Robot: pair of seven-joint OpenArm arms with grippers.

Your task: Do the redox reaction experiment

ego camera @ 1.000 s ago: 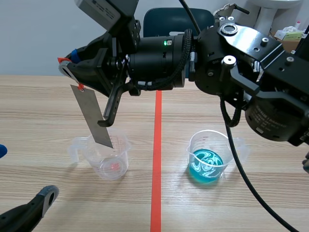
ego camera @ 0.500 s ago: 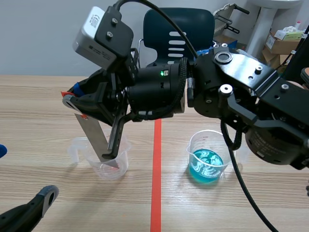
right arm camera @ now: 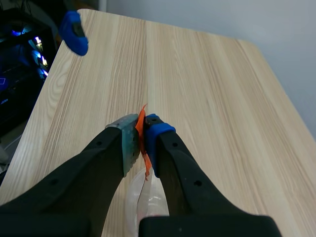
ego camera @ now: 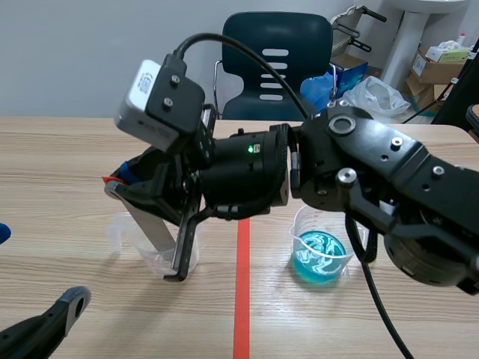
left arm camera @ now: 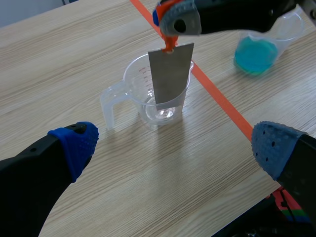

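A grey metal strip [left arm camera: 170, 74] with an orange tag at its top stands tilted inside a clear empty beaker [left arm camera: 134, 74]. My right gripper [left arm camera: 173, 19] is shut on the strip's tagged end, right above the beaker. In the scene view the right arm reaches across to the left side, with its gripper [ego camera: 116, 187] holding the strip [ego camera: 150, 224] in the clear beaker [ego camera: 123, 232]. The right wrist view has the orange tag [right arm camera: 142, 136] pinched in that gripper [right arm camera: 140, 129]. A second beaker [ego camera: 322, 254] of blue liquid stands right of the tape line. My left gripper [left arm camera: 175, 145] is open, near the clear beaker.
An orange-red tape line [ego camera: 242, 299] runs down the table between the two beakers. A dark chair [ego camera: 277, 52] stands behind the table, with boxes and bags [ego camera: 449, 56] at the back right. The left gripper [ego camera: 37, 269] sits low at the near left corner.
The right gripper has come down with the strip, whose lower end now sits deep in the clear beaker. The left gripper has not moved.
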